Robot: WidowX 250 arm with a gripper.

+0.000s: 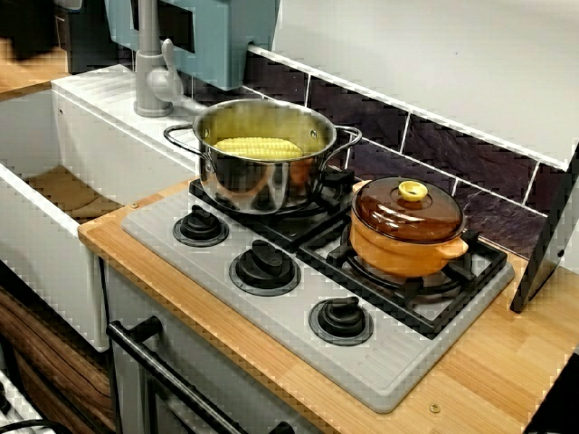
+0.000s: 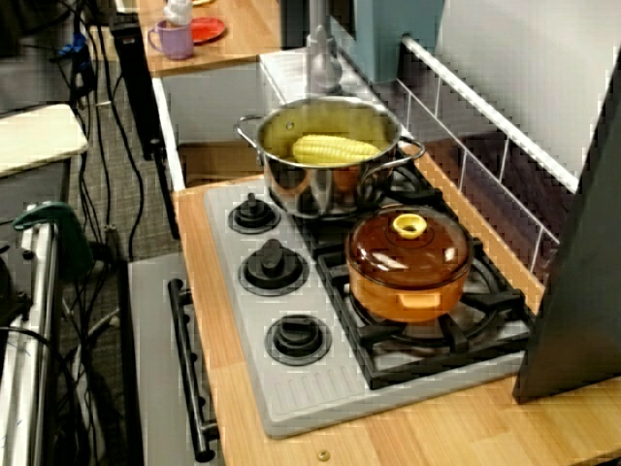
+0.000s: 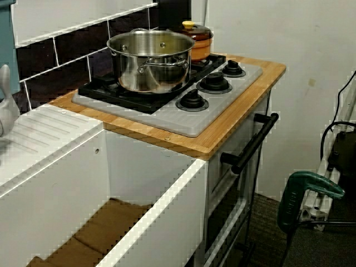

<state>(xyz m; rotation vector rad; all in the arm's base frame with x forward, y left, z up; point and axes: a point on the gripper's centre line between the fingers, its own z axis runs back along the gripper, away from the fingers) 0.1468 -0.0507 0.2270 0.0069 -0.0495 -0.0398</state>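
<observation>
Corn [image 1: 258,147] lies inside the pot [image 1: 262,176], steadied on the grate [image 1: 312,226], orange pot [image 1: 407,231] at 4 o'clock; the fingers are just a blur, so I can't tell their state.

Yellow corn [image 1: 258,147], silver pot [image 1: 258,188], orange pot [image 1: 403,255] with brown lid [image 1: 407,215], grey stove [image 1: 389,357].

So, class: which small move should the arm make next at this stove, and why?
Probably bring the gripper in above the steel pot: the gripper shows only as a blur off at the top left, the corn cob lies exposed in that open pot, and the orange pot beside it is shut under its brown lid.
</observation>
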